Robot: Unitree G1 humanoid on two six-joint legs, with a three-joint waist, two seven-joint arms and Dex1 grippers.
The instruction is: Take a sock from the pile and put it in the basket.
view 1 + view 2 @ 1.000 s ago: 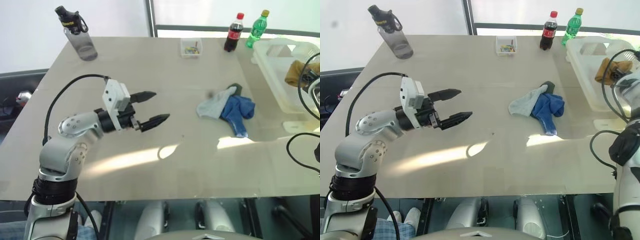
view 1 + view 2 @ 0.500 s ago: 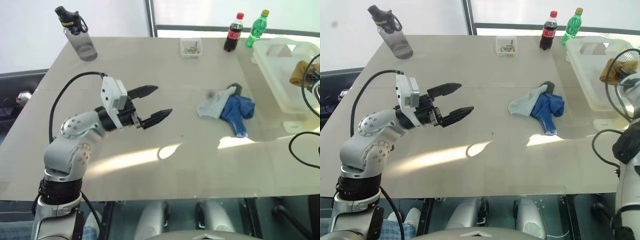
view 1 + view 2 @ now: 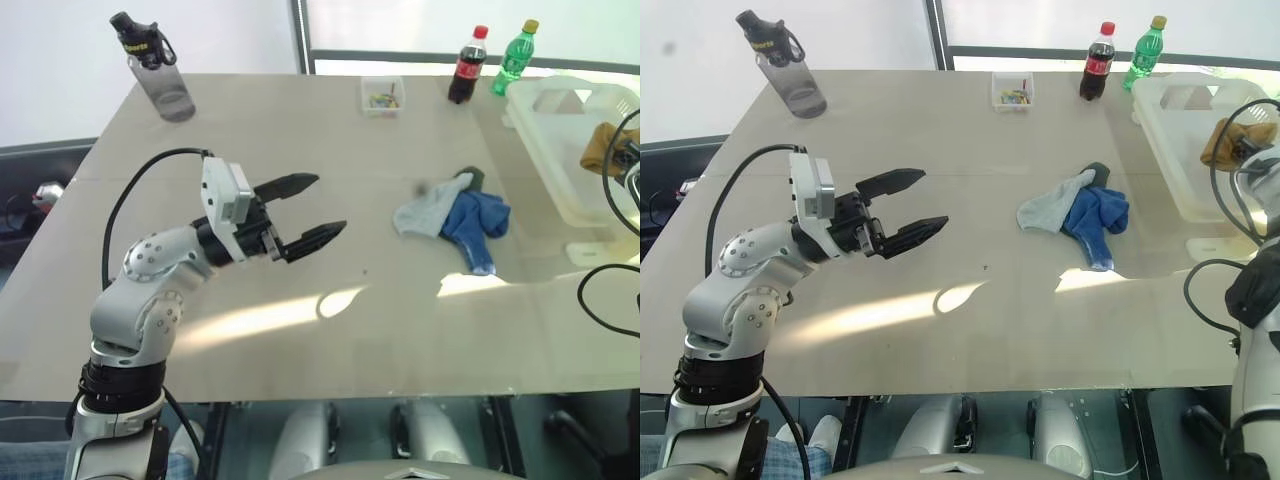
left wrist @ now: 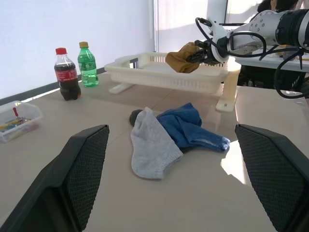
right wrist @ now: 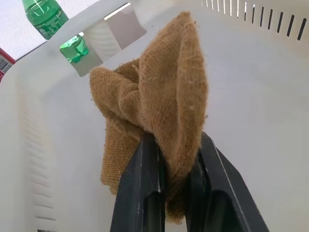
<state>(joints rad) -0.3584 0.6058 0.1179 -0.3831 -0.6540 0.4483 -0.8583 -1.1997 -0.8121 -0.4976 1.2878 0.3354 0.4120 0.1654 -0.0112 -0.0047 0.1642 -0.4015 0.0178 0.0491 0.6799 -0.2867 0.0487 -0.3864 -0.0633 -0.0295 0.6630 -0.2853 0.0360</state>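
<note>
The lettering on the water bottle (image 3: 152,62) reads "Sports".

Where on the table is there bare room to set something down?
The table's middle stretch between the water bottle and the small clear box is bare, as is the near edge below the socks. It is crowded toward the basket and the soda bottles.

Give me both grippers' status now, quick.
Left gripper: open, holding nothing, above the table.
Right gripper: jaws pinching the mustard-yellow sock over the basket.
</note>
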